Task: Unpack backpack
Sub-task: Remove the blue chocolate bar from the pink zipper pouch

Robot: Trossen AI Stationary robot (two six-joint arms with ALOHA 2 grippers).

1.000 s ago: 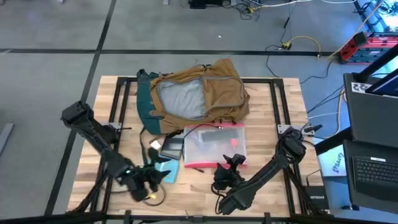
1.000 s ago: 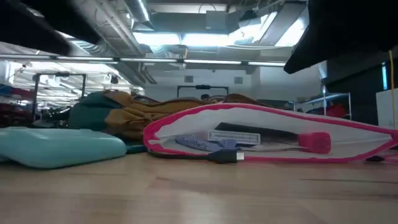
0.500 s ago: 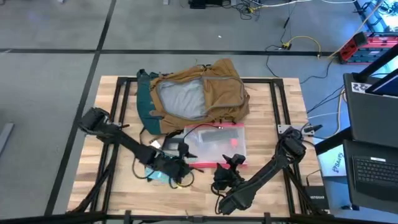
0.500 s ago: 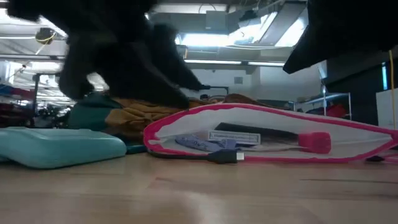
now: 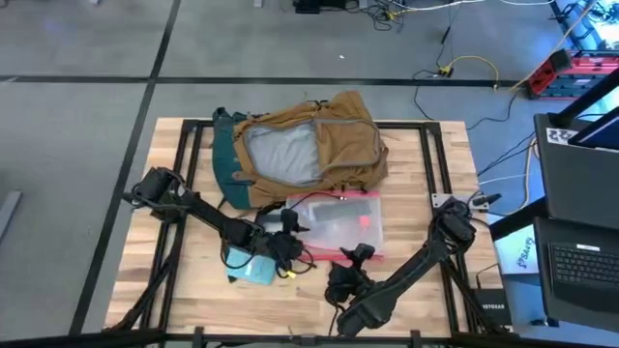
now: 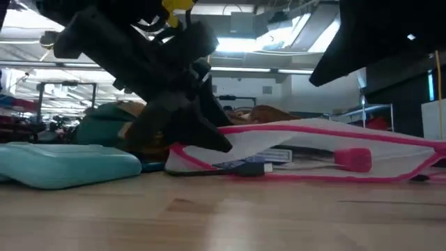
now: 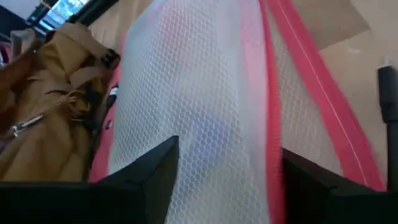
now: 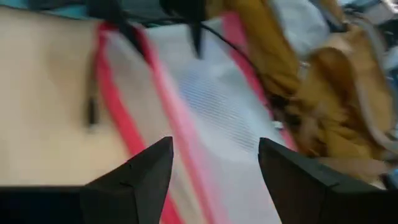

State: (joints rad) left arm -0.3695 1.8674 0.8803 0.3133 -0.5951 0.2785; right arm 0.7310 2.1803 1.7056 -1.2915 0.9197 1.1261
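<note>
— High view first: where does the soft tan-brown fabric backpack (image 5: pixel 308 147) with the dark teal-green back panel lie?

— At the far middle of the wooden slatted table (image 5: pixel 435 188), flat, its flap thrown back so the grey lining faces up. Just in front of it, touching its near edge, lies a clear mesh zip pouch with pink edging (image 5: pixel 338 225).

— And the left gripper (image 5: pixel 287 230)?

— At the pouch's left end, its dark arm reaching in across the table from the left. In the left wrist view its two fingers (image 7: pixel 158 168) stand spread apart, with the white mesh and a pink edge filling the gap between them. From the pictures I cannot tell whether they touch the pouch.

— Anything beside it?

— A flat light-teal rectangular pad (image 5: pixel 253 267) lies on the wood just near-side of that arm, left of the pouch.

— The right gripper (image 5: pixel 353 259)?

— Near the pouch's front edge, toward the table's near side. Its fingers (image 8: pixel 146 171) are also spread wide, holding nothing, aimed at the pouch with the backpack beyond.
</note>
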